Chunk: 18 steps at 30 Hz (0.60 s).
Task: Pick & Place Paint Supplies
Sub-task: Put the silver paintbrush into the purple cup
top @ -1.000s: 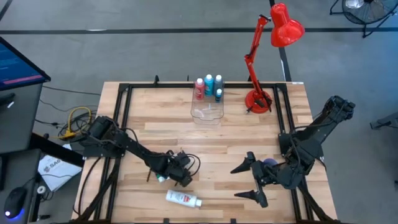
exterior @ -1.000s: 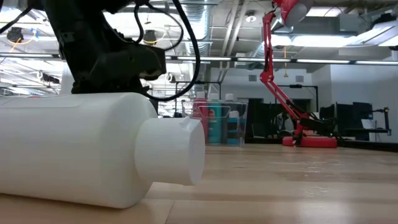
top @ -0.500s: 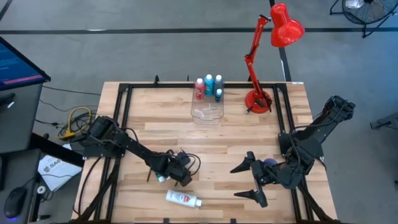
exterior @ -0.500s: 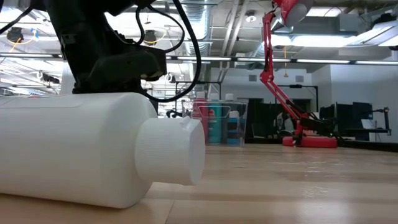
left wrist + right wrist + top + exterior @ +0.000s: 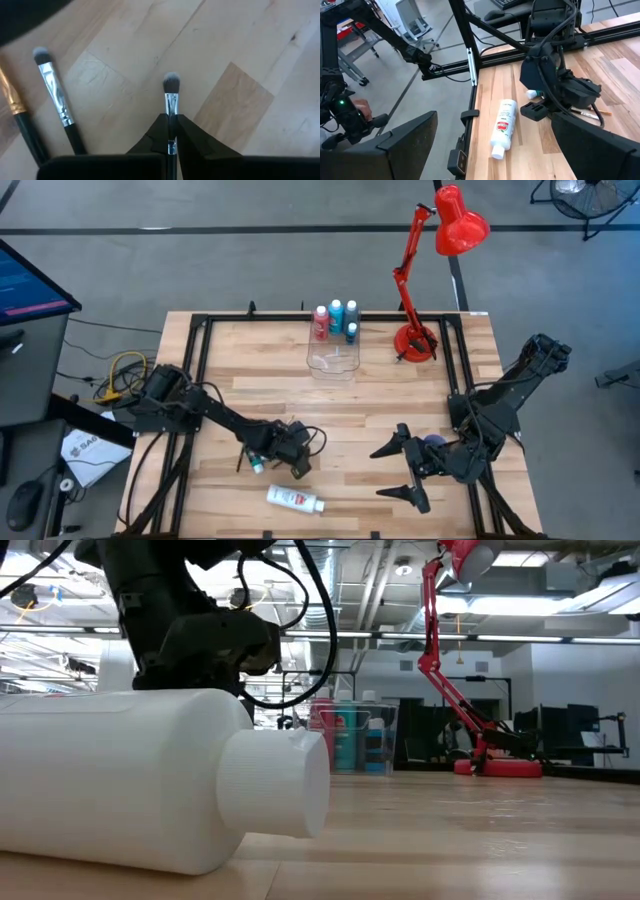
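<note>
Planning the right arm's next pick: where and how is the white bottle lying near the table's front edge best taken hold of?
Grip the white bottle across the middle of its body, coming straight down from above. It lies flat on its side on the table, so its round sides are open to the fingers, and the body is wider and steadier than the cap end. The right gripper stands open nearby.

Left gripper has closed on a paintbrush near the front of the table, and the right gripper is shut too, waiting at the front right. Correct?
Not quite. The right gripper is open: the high view shows its fingers spread wide at the front right, holding nothing. The rest stands: the left wrist view shows the left gripper shut on a paintbrush.
</note>
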Each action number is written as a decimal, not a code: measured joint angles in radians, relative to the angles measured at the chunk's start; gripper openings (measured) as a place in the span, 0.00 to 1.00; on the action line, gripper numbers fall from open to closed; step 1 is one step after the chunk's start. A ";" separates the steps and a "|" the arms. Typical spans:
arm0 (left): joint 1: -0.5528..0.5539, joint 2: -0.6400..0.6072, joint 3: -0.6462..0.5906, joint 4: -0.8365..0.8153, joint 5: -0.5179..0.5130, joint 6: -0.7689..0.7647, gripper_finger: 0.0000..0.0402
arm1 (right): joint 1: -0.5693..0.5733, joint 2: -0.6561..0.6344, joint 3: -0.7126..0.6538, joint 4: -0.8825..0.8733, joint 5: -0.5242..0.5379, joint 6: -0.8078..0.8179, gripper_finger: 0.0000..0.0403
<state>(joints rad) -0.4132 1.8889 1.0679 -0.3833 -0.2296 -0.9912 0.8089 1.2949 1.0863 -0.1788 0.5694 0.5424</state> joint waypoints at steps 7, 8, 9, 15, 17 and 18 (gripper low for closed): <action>0.006 0.005 -0.001 0.110 0.041 0.022 0.01 | 0.000 0.000 0.000 0.000 0.000 0.000 0.95; 0.005 0.005 -0.001 0.114 0.045 0.022 0.01 | 0.000 0.000 0.000 0.000 0.000 0.000 0.95; 0.005 0.005 -0.001 0.117 0.043 0.023 0.01 | 0.000 0.000 0.000 0.000 0.000 0.000 0.95; 0.004 0.005 -0.001 0.114 0.030 0.025 0.00 | -0.004 0.000 0.000 0.000 0.000 0.000 0.95; 0.004 0.005 -0.001 0.113 0.022 0.039 0.00 | -0.010 0.000 0.000 0.000 0.000 0.000 0.95; 0.004 0.005 -0.001 0.112 0.019 0.048 0.01 | -0.013 0.000 0.000 0.000 0.000 0.000 0.95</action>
<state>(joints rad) -0.4092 1.8938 1.0672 -0.2717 -0.2110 -0.9435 0.7955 1.2953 1.0863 -0.1791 0.5694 0.5423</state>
